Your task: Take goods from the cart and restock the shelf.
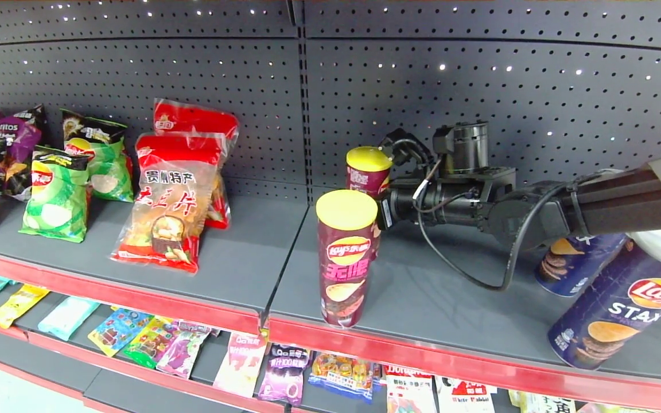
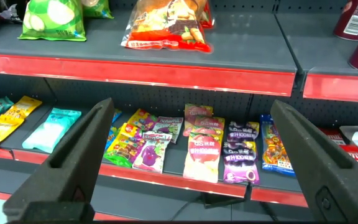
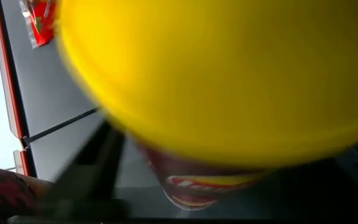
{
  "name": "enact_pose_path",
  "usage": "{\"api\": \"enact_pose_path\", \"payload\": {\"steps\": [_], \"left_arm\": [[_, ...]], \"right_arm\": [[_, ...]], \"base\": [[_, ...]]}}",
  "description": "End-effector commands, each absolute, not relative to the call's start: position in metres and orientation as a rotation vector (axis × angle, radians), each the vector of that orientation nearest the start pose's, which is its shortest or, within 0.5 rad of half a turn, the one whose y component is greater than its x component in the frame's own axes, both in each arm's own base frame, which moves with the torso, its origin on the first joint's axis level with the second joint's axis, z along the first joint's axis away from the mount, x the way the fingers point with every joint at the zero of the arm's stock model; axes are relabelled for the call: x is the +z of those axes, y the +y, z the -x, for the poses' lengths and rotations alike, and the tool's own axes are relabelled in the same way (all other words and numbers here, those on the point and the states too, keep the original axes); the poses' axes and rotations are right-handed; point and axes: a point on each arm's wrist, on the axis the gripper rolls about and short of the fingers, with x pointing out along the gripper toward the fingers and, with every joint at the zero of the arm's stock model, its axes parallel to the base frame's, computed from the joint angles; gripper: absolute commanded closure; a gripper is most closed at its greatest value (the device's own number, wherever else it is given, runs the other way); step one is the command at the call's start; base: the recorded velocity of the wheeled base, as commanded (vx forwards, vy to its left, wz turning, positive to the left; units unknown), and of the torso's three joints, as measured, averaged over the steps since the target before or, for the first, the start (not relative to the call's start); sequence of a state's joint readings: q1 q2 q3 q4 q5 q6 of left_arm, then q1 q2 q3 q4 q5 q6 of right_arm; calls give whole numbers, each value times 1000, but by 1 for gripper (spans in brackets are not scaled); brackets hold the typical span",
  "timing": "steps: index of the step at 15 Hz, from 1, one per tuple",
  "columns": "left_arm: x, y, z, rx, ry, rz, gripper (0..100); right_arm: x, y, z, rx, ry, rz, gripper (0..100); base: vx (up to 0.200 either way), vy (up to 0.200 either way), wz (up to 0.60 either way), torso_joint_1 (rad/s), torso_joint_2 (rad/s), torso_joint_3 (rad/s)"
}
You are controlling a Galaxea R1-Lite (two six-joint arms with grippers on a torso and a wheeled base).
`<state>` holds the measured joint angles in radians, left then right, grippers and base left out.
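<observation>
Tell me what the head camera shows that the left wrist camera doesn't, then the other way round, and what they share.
Head view only: the right hand at the rear maroon can, and the yellow lids of that can and the one in front of it. Left wrist view only: the left hand, open. Both: the red snack bag, the green chip bag, the shelf's red edge and the candy packets below it.

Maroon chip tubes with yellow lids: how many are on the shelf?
2 maroon tubes: one at the grey shelf's front edge; another behind it. The arm could hide more.
</observation>
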<state>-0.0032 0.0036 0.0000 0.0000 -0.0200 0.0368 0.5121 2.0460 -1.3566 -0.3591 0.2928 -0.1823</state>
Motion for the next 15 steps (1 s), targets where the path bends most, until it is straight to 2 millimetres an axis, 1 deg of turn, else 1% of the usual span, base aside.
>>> {"api": "enact_pose_path", "payload": {"steps": [1,5,8,9,12,15], "left_arm": [[76,0,23,-23,3,-37,0],[76,0,23,-23,3,-37,0],[76,0,23,-23,3,-37,0],[76,0,23,-23,3,-37,0],[76,0,23,-25,3,-37,0],[76,0,23,-23,3,-37,0]], "right_arm": [[182,210,-360,826,255,207,0],[187,208,-358,823,241,200,0],[192,202,-349,817,239,197,0],[196,198,-342,815,241,196,0],[209,189,-329,806,219,192,0],[213,179,-314,791,225,193,0]], "base": [[0,0,0,0,0,0],[0,0,0,0,0,0],[0,0,0,0,0,0],[0,0,0,0,0,0],[0,0,0,0,0,0],[0,0,0,0,0,0]]}}
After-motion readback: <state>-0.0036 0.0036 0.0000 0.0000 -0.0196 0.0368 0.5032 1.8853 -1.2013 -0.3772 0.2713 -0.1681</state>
